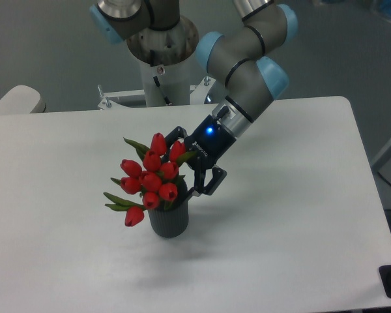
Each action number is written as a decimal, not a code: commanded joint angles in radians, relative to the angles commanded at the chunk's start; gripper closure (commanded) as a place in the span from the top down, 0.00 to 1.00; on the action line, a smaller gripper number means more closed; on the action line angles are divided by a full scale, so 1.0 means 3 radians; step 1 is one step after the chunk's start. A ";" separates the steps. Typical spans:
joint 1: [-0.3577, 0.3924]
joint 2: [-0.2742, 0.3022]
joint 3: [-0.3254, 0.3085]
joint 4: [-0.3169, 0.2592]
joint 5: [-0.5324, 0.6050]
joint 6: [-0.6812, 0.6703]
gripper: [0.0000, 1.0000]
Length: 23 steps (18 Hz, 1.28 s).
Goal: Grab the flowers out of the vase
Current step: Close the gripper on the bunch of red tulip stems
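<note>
Flowers stand in vase, red buds leaning left, one bud hanging low beside vase rim; vase upright on white table, left of centre; gripper tilted down from right, fingers spread open around upper right side of bunch, just above vase mouth; blue light on gripper body.

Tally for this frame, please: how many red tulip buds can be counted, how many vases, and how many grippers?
Red tulip buds: 10 visible, some overlapping, so more may be hidden
Vase, dark grey: 1
Gripper, at the bunch just above the vase: 1
Total: 12
</note>
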 joint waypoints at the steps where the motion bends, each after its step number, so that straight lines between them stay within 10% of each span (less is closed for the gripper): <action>1: 0.0000 -0.0015 0.0005 0.0005 0.0000 0.0005 1.00; 18: -0.0153 -0.0031 -0.0005 -0.0010 -0.0118 -0.0266 1.00; 23: -0.0153 -0.0041 0.0015 0.0061 -0.0123 -0.0261 0.50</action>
